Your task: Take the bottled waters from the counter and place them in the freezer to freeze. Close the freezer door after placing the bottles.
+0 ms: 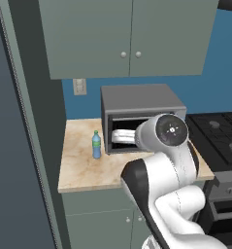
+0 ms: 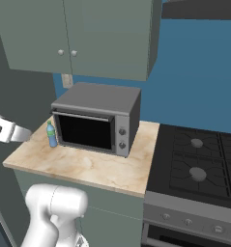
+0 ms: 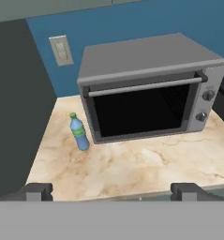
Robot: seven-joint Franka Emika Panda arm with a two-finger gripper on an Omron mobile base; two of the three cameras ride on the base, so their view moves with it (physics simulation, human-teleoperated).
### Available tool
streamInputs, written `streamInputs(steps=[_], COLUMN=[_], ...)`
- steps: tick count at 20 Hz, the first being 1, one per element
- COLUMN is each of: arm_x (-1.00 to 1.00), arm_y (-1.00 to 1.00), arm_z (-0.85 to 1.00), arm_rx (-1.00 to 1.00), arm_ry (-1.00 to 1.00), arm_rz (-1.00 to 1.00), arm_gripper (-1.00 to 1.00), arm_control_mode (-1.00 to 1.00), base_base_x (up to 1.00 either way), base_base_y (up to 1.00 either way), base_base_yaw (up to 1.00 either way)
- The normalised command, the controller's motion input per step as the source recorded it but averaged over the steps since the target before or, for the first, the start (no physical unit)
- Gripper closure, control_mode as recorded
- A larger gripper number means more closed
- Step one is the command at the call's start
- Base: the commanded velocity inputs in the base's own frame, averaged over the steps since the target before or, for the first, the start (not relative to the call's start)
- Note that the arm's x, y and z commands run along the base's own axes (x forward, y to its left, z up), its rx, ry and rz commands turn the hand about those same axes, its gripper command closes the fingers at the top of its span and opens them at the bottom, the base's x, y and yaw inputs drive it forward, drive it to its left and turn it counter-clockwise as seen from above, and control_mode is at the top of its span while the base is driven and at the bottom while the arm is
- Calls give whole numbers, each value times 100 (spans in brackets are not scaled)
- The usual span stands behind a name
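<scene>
Beige counter (image 3: 146, 166), toaster oven (image 3: 146, 89) at the back. Blue bottle (image 3: 78, 132) stands upright just left of the toaster oven's front corner, long axis vertical. Gripper (image 3: 112, 190) is spread wide, empty, hanging off the counter's front edge; bottle lies ahead and left.

A kitchen — stone counter (image 2: 88, 166), toaster oven (image 2: 95, 123), black stove (image 2: 194, 164), wall cabinets (image 2: 78, 36).
</scene>
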Motion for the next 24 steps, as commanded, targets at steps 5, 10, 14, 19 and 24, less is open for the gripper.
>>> streamInputs(steps=[5, 10, 14, 19, 24], arm_x=[0, 8, 0, 7, 6], arm_y=[18, 0, 8, 12, -2], arm_z=[-32, -52, -34, -21, -45], arm_rx=[0, 0, 0, -2, 0], arm_ry=[-20, -12, -23, -33, -24], arm_rz=[0, 0, 0, 2, 2], arm_gripper=[-100, -100, -100, -100, -100], arm_control_mode=[-100, -100, -100, -100, -100], base_base_x=[0, 0, 0, 0, 0], base_base_y=[0, 0, 0, 0, 0], base_base_yaw=[0, 0, 0, 0, 0])
